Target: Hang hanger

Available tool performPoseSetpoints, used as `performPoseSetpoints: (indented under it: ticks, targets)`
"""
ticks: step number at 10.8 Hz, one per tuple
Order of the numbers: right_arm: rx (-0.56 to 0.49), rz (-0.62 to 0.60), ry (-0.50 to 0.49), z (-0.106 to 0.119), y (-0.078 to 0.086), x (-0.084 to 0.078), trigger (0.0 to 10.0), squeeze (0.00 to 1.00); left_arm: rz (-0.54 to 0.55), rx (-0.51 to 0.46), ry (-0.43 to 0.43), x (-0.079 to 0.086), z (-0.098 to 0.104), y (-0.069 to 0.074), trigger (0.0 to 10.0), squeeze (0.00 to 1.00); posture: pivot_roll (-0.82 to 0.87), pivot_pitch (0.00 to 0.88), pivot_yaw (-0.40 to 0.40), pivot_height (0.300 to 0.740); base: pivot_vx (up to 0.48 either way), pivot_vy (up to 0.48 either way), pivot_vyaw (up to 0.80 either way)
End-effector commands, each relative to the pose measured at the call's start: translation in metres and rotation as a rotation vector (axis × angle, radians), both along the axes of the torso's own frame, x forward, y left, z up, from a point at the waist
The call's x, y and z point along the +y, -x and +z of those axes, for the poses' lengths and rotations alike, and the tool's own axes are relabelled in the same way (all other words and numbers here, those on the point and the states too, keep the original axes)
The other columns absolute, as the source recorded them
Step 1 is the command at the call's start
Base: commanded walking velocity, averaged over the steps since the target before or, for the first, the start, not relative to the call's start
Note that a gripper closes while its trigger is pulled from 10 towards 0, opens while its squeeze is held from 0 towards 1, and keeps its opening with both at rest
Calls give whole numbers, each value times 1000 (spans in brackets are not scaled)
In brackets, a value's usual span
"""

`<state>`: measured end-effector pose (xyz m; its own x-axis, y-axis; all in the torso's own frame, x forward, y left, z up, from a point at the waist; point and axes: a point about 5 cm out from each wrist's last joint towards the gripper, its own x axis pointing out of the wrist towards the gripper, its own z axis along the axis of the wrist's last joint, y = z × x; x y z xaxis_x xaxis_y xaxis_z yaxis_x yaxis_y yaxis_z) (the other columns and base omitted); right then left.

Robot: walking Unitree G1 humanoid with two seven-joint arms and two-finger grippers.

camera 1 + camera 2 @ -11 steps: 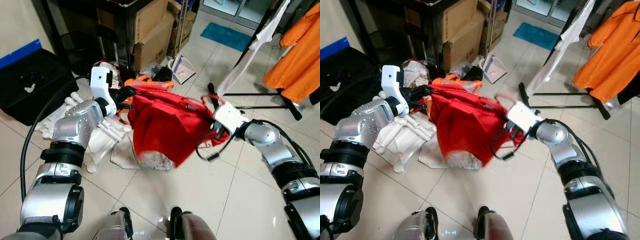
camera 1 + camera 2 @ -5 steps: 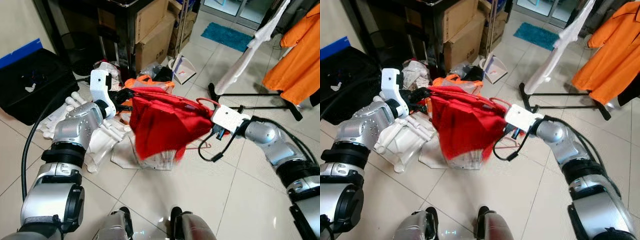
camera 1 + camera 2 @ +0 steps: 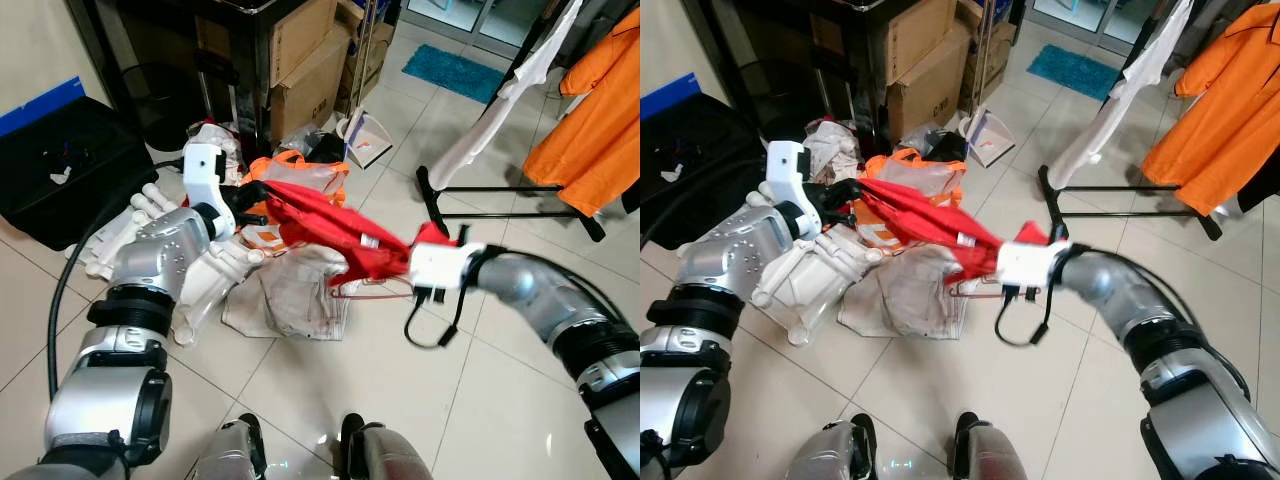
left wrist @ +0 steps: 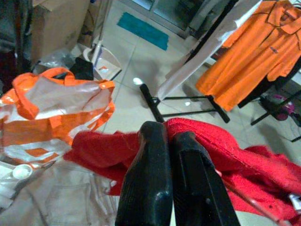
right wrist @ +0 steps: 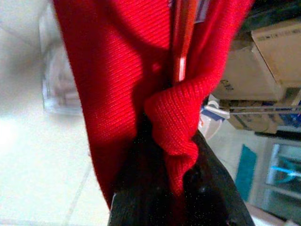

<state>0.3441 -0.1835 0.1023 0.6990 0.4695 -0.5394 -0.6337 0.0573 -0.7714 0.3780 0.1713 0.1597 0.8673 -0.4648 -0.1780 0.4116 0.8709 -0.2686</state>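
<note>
Both grippers are clenched on the red garment, which I have stretched in the air between them above the floor. My left gripper pinches one end with its fingers pressed together near the orange bag; my right gripper grips the other end, bunched cloth wrapped over its fingers. A thin red hanger shows under the cloth beside the right gripper, partly inside the garment; I cannot tell whether it sits properly in the shoulders.

By my reckoning the task is only partway: the garment is up off the pile, clear of the beige clothing lying on the floor, but nothing is hung yet. The rack, with its orange shirt, stands well apart beyond my right arm. I have yet to carry the hanger over and hook it there.
</note>
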Motion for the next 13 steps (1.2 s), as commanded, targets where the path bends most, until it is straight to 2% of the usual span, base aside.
performPoseSetpoints:
  ticks: [1,2,3,4,5,6,8,10,11,13]
  targets:
    - [30,-46,120,-8,4,-25,0,0,3,-31,-1,1,8,-2,10000,0,-137,177,-85,740,0,0,0]
    - [21,-44,148,-11,5,-27,0,0,-6,-29,1,0,8,-1,10000,0,-137,177,-85,740,0,0,0]
    - [26,-92,59,-13,4,-24,0,0,-12,-30,6,-2,8,-1,10000,0,-137,179,-86,740,0,0,0]
    - [61,-226,-158,-9,-1,-20,0,0,-16,-33,12,-2,9,-1,10000,0,-136,177,-85,740,0,0,0]
    - [48,-248,-121,-9,-2,-26,0,0,-18,-34,11,-2,9,-1,10000,0,-136,177,-85,740,0,0,0]
    - [61,-311,-191,-9,-3,-30,0,0,-18,-34,8,-1,9,0,10000,0,-135,175,-85,740,0,0,0]
    - [65,-325,-208,-8,-4,-32,0,0,-9,-31,1,1,8,0,10000,0,-132,169,-84,740,0,0,0]
    - [61,-376,-297,-1,-7,-38,0,0,16,-25,-2,6,6,0,10000,0,-129,160,-86,740,0,0,0]
    - [61,-383,-304,0,-7,-39,0,0,20,-24,-1,7,5,0,10000,0,-129,159,-86,740,0,0,0]
    - [52,-408,-330,4,-8,-45,0,0,85,-12,52,13,6,-2,10000,0,-132,155,-84,740,0,0,0]
